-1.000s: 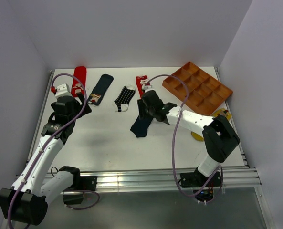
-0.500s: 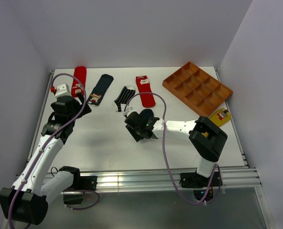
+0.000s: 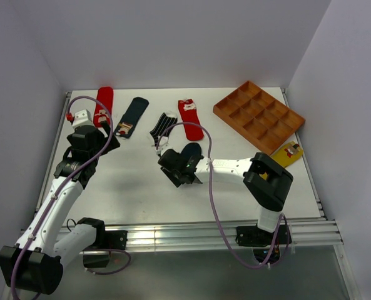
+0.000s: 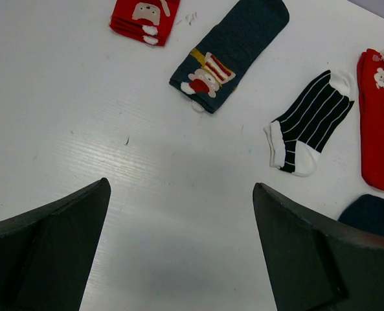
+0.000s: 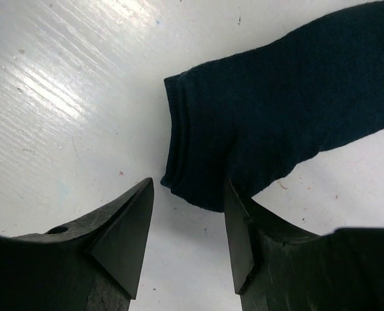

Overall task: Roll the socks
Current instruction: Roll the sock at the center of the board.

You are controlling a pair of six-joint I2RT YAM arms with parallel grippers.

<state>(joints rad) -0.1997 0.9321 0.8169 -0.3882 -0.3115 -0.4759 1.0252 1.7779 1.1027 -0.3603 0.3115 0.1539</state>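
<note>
The plain navy sock (image 5: 289, 91) lies flat on the white table, its near edge just inside the tips of my right gripper (image 5: 188, 194), which is open and low over the table. From above, that gripper (image 3: 174, 170) sits in front of the navy sock (image 3: 191, 150). My left gripper (image 4: 179, 188) is wide open over bare table, at the left (image 3: 108, 141). Along the back lie a red sock (image 3: 104, 102), a navy sock with a patch (image 3: 132, 115), a striped sock (image 3: 164, 127) and a second red sock (image 3: 191, 119). A mustard yellow sock (image 3: 288, 152) lies at the right.
An orange compartment tray (image 3: 258, 115) stands at the back right. The right arm's cable (image 3: 211, 181) loops over the middle of the table. The small white box (image 3: 81, 117) at the far left is part of the left arm. Grey walls close in the table on three sides.
My right gripper has swung left and toward the near edge, ending low at the navy sock's near end. The second red sock is now uncovered. The left arm has not moved.
</note>
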